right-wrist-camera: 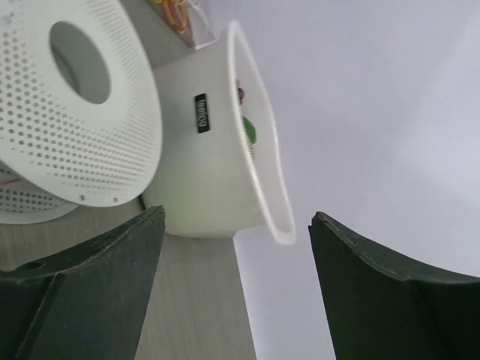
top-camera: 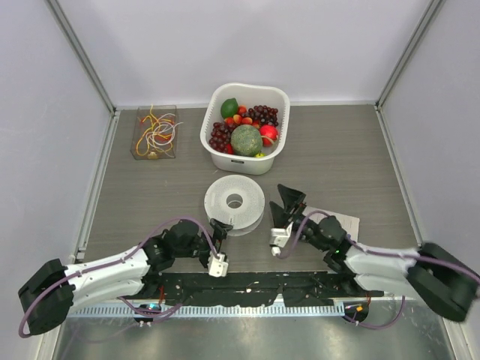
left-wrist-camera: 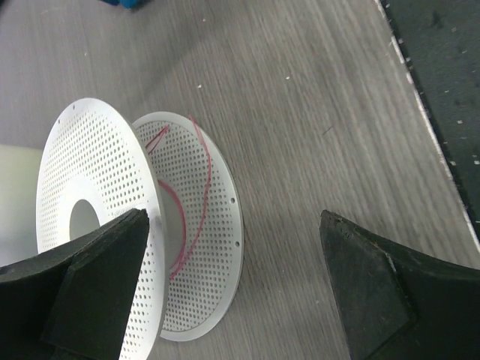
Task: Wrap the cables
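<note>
The cables (top-camera: 155, 131) are a loose tangle of thin red, orange, yellow and pale wires in a clear box at the back left; a bit of them shows in the right wrist view (right-wrist-camera: 176, 11). A white perforated spool (top-camera: 235, 200) lies mid-table. In the left wrist view one thin red wire (left-wrist-camera: 196, 187) runs around the hub between the spool's flanges (left-wrist-camera: 90, 172). My left gripper (top-camera: 216, 236) is open and empty at the spool's near-left edge (left-wrist-camera: 232, 247). My right gripper (top-camera: 289, 199) is open and empty just right of the spool (right-wrist-camera: 236, 225).
A white basket (top-camera: 277, 146) of fruit stands behind the spool and also shows in the right wrist view (right-wrist-camera: 217, 150). A white paper (top-camera: 346, 223) lies by the right arm. A black mat (top-camera: 247, 285) runs along the near edge. Grey walls enclose the table.
</note>
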Controlling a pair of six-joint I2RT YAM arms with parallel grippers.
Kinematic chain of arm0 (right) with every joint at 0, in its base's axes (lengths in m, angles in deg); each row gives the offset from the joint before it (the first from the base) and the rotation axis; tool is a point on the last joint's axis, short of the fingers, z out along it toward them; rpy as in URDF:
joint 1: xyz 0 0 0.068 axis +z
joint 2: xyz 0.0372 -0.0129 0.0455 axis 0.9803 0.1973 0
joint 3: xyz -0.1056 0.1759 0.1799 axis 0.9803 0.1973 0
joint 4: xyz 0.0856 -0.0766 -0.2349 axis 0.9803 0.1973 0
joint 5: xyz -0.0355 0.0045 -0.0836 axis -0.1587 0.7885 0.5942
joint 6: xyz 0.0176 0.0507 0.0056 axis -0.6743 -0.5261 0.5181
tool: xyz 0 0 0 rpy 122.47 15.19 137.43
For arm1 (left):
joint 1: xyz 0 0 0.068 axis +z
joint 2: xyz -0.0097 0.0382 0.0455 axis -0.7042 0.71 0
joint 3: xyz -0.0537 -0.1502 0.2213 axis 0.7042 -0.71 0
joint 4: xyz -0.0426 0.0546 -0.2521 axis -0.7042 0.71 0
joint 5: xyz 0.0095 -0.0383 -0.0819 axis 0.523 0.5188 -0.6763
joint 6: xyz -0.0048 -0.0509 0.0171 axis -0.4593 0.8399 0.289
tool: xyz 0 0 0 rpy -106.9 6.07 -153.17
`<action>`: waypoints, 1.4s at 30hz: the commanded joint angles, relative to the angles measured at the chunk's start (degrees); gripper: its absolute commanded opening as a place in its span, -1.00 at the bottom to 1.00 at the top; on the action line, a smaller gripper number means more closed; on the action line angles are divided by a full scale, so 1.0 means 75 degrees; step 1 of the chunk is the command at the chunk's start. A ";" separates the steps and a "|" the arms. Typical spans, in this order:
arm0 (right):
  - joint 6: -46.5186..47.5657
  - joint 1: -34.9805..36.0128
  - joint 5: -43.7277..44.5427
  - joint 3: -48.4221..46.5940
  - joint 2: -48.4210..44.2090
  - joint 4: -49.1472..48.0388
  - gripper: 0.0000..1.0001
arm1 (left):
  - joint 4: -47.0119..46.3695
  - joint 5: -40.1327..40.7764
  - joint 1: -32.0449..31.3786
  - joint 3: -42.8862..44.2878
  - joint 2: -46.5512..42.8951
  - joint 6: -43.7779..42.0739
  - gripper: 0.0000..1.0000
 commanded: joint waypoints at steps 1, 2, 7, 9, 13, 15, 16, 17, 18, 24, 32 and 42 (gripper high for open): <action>-0.0862 0.0025 -0.0435 -0.0037 -0.2987 0.5288 0.66 | 0.0980 -0.0532 0.0016 0.0424 -0.0525 0.0186 0.99; -0.0909 0.0036 -0.0611 -0.0213 -0.3966 0.5910 0.67 | 0.1305 -0.0567 0.0016 0.0459 -0.0642 0.0186 0.99; -0.0733 0.0001 -0.0496 -0.0483 -0.6610 0.9797 0.68 | 0.2255 -0.0649 0.0016 0.0950 -0.1216 0.0664 0.99; -0.1048 0.0024 -0.0309 -0.0904 -0.7104 1.0704 0.68 | 0.2712 -0.0777 0.0016 0.1337 -0.1369 0.1005 0.99; -0.2102 0.0013 0.0648 -0.1947 -0.6592 1.1295 0.68 | 0.3581 -0.0452 0.0016 0.2403 -0.1359 0.1788 0.99; -0.3037 0.0013 0.1247 -0.2614 -0.5505 1.1214 0.68 | 0.3664 0.0273 0.0016 0.2918 -0.1102 0.2781 0.99; -0.3390 0.0013 0.1483 -0.3058 -0.5174 1.1097 0.68 | 0.3803 0.0578 0.0027 0.3246 -0.0950 0.3100 0.99; -0.3997 0.0001 0.1787 -0.3352 -0.4707 1.1084 0.68 | 0.3944 0.0848 0.0039 0.3527 -0.0786 0.3440 0.99; -0.4258 0.0013 0.1906 -0.3900 -0.4436 1.1084 0.68 | 0.3969 0.1153 0.0051 0.3762 -0.0656 0.3873 0.99; -0.6122 -0.0162 0.2867 -0.5849 -0.2852 1.1189 0.68 | 0.5160 0.2726 0.0471 0.6149 0.0701 0.5784 0.99; -0.8654 -0.3263 0.1733 -0.7913 -0.1164 1.2629 0.68 | 0.7751 0.0053 0.4115 0.8907 0.2753 0.8328 0.99; -1.0026 -0.5962 0.0455 -0.6603 -0.1560 1.3252 0.68 | 0.8495 0.0156 0.6367 0.8209 0.3296 0.7991 0.99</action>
